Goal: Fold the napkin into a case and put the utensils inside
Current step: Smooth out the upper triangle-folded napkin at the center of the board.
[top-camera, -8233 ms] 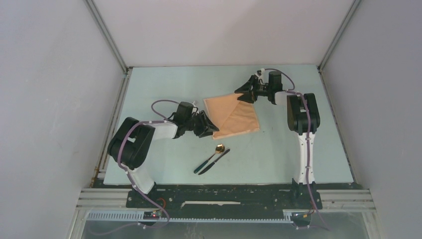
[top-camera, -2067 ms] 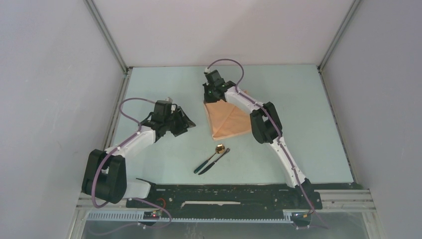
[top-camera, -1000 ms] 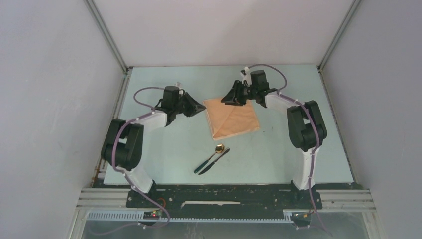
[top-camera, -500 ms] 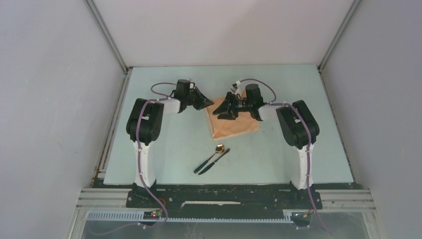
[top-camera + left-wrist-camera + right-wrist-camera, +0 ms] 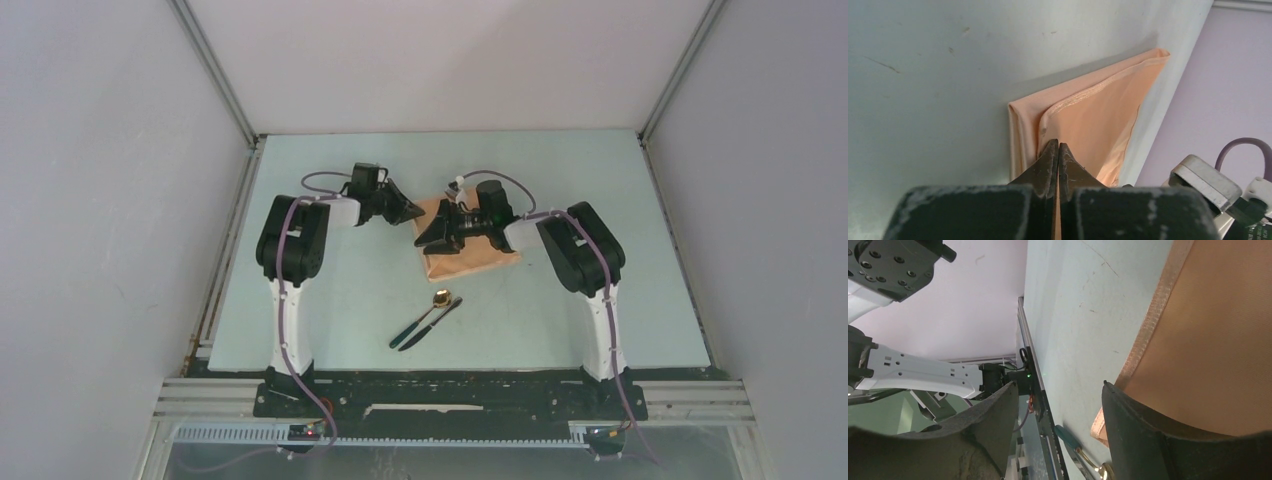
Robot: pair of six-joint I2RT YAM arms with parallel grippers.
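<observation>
The napkin (image 5: 480, 258) lies folded on the pale table (image 5: 330, 290), towards the far middle, with both arms reaching in over its left side; the left gripper (image 5: 1058, 146) has its jaws pressed fully together at the cloth's far-left corner, and the wrist view shows the tips meeting on the hemmed edge of the upper layer, so it appears to have pinched just that layer, probably to lift or carry it across for a further fold; the right gripper (image 5: 1059, 387) stands well open and grasps nothing, both fingers (image 5: 1148, 440) over the cloth, with their tips at the napkin's left edge, a stance that looks meant either to pin the lower layers or to take a second hold; the utensils (image 5: 428, 322), a spoon (image 5: 441, 297) with a gold bowl and a slim dark piece beside it, lie together nearer the arm bases, apart from the cloth and untouched, presumably waiting until the folding is finished; no brand, label or writing can be read on the cloth, the arms or the table in any view.
</observation>
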